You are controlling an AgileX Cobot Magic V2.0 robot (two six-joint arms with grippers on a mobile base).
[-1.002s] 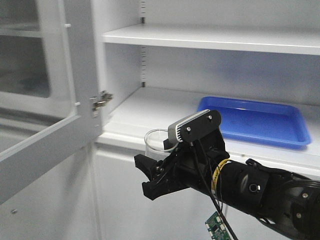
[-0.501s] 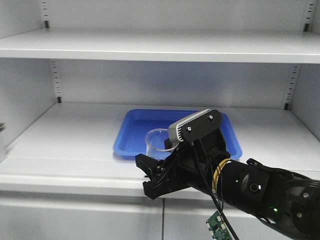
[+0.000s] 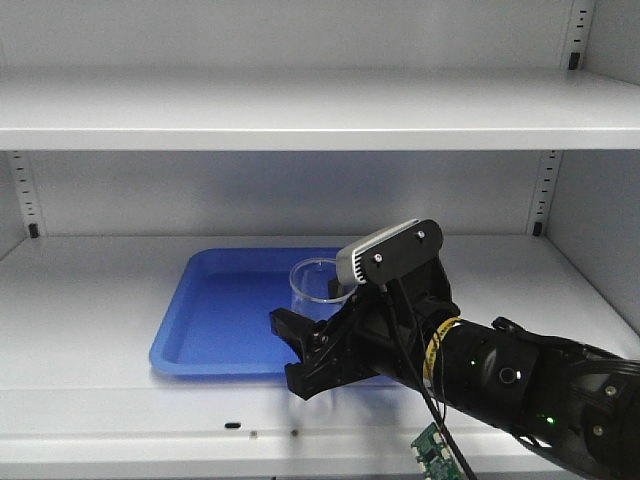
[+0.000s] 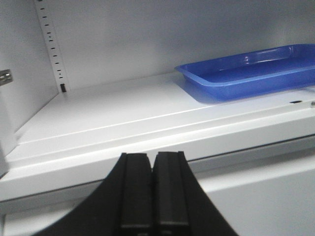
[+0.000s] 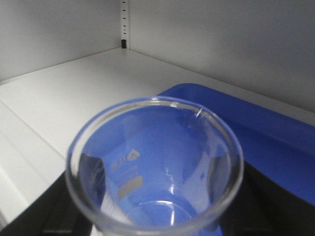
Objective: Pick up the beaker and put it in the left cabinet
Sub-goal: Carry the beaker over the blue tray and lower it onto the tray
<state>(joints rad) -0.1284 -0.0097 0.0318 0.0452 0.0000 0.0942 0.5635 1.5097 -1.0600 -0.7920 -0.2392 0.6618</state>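
Observation:
In the front view the beaker (image 3: 316, 285), small and of clear glass, stands upright in my right gripper (image 3: 305, 345), which is shut on its lower body. It hangs in front of the left cabinet's lower shelf (image 3: 90, 300), seen against the inside of the blue tray (image 3: 215, 320). The right wrist view looks down into the beaker (image 5: 155, 167), with black fingers (image 5: 64, 211) at its sides and the tray (image 5: 275, 137) behind. My left gripper (image 4: 153, 160) is shut on nothing, low in front of the shelf (image 4: 113, 118), with the tray (image 4: 246, 73) to its right.
An upper shelf (image 3: 300, 105) spans the cabinet above the tray. Slotted uprights (image 3: 545, 190) run up the back wall, and the right side wall (image 3: 600, 200) closes the bay. A hinge (image 4: 5, 76) shows at the left wall. A small circuit board (image 3: 435, 450) dangles under the right arm.
The view has swung right along the cabinet: the open glass door left the frame and the tray slid from right to centre-left. The right gripper and beaker kept their place in the picture.

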